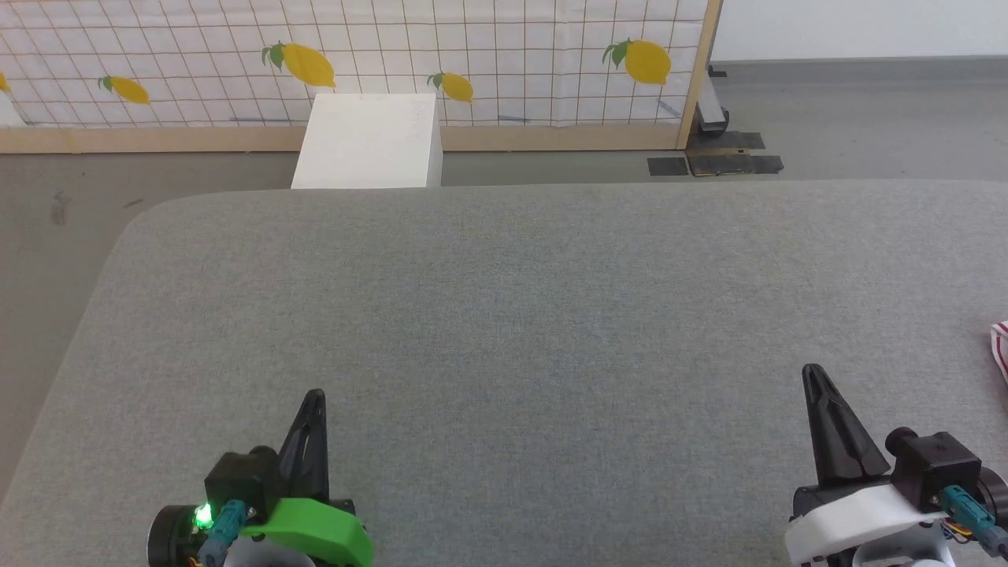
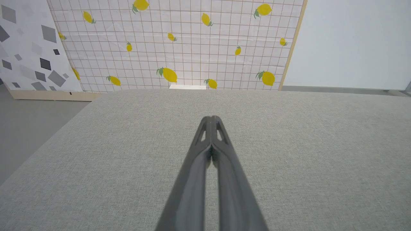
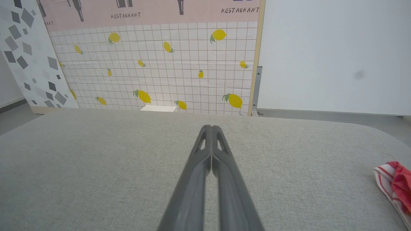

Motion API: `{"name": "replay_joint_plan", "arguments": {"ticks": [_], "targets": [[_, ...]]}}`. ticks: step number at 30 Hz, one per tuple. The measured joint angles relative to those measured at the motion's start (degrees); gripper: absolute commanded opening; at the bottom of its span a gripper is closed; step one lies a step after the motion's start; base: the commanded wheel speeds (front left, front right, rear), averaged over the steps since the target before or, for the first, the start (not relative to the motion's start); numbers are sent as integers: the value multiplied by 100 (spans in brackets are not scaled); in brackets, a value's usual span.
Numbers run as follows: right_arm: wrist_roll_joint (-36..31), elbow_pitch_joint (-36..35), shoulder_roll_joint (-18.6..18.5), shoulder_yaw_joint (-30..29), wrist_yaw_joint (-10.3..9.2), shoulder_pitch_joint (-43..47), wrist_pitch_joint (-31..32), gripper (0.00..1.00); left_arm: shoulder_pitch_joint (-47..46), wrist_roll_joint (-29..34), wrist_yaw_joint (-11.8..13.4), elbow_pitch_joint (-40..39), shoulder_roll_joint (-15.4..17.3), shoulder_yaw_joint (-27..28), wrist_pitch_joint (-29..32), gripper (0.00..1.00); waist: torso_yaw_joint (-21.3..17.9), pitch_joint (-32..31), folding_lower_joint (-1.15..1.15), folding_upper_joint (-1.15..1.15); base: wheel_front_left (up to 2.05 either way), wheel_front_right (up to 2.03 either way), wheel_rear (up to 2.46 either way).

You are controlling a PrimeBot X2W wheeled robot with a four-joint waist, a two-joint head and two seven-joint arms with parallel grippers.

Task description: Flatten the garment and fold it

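While both arms point across the grey table, left gripper has fingers pressed tog., empty. Right gripper: same, tips closed, nothing held. Garment lies bunched on table well to right of right gripper, not touching it, partly cut by frame edge.

Wide bare stretch of grey table ahead — garment bunched at right edge, white box beyond far edge
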Motion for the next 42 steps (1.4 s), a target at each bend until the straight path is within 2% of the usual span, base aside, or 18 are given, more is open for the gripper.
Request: {"name": "replay_joint_plan", "arguments": {"ticks": [42], "targets": [[-155, -140, 45, 90, -1, -117, 495, 0, -34, 223, 69, -216, -1, 113, 498, 0, 11, -7, 0, 0, 0, 0, 0]]}}
